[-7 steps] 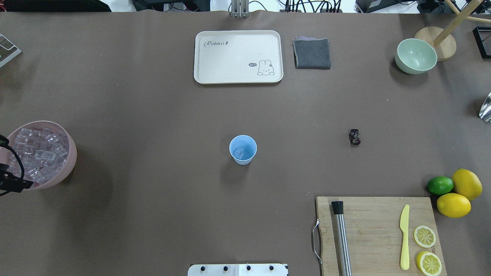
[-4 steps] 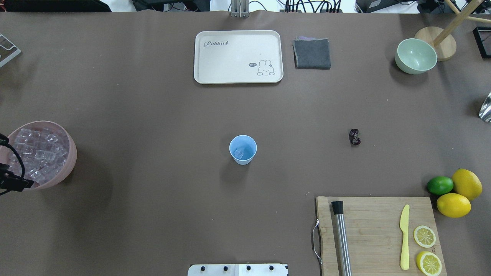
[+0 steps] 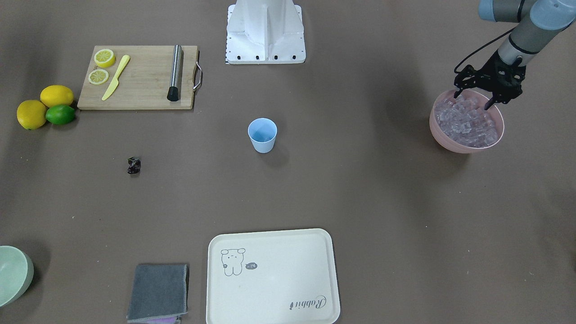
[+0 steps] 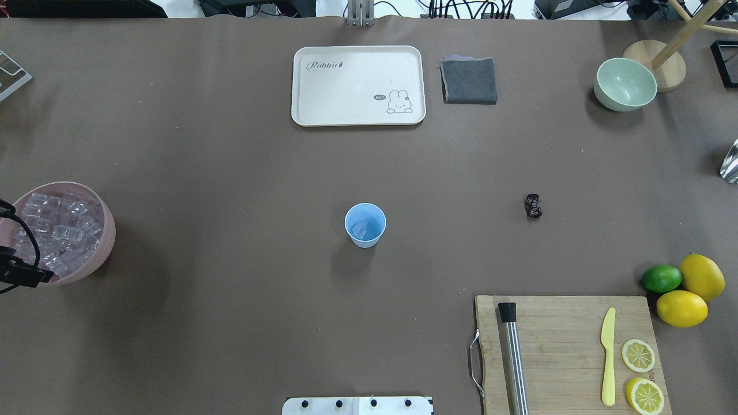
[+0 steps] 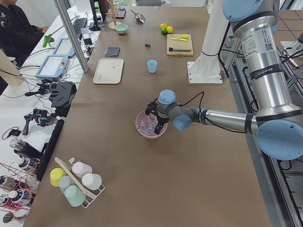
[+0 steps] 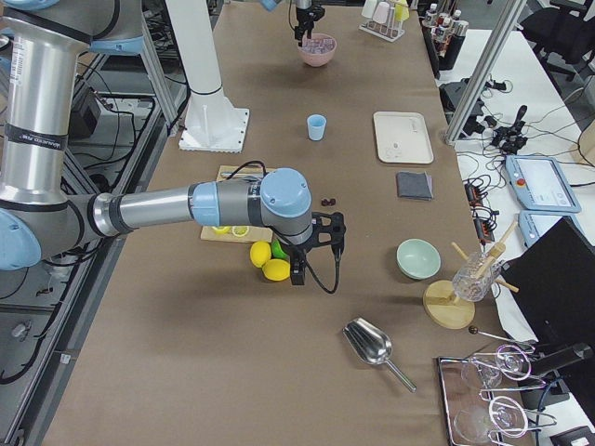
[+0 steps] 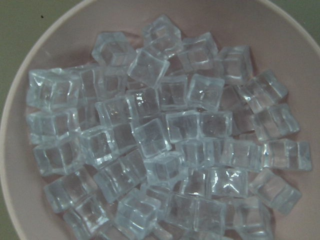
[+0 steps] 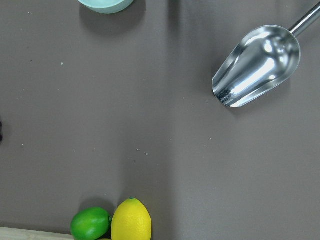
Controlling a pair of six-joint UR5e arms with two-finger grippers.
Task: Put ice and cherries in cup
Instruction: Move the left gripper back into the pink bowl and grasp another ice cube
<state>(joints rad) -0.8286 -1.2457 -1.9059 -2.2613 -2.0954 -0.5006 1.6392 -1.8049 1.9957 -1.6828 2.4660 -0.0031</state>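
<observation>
The light blue cup (image 4: 365,225) stands mid-table with one ice cube (image 4: 358,231) inside; it also shows in the front view (image 3: 262,134). Many ice cubes (image 7: 165,135) fill the pink bowl (image 4: 109,230) at the table's left end. My left gripper (image 3: 472,100) is open, its fingertips just above the ice (image 3: 470,121) at the bowl's robot-side rim. The dark cherries (image 4: 533,206) lie on the table right of the cup. My right gripper (image 6: 299,269) shows only in the right side view, above the lemons; it is open.
A cream tray (image 4: 357,85), a grey cloth (image 4: 469,80) and a pale green bowl (image 4: 625,84) are at the far side. A cutting board (image 4: 565,351) holds a steel muddler, yellow knife and lemon slices. Lemons and a lime (image 4: 683,285) lie beside it. A metal scoop (image 8: 257,67) lies at the right end.
My left gripper has shifted slightly over the ice bowl. Nothing else has moved.
</observation>
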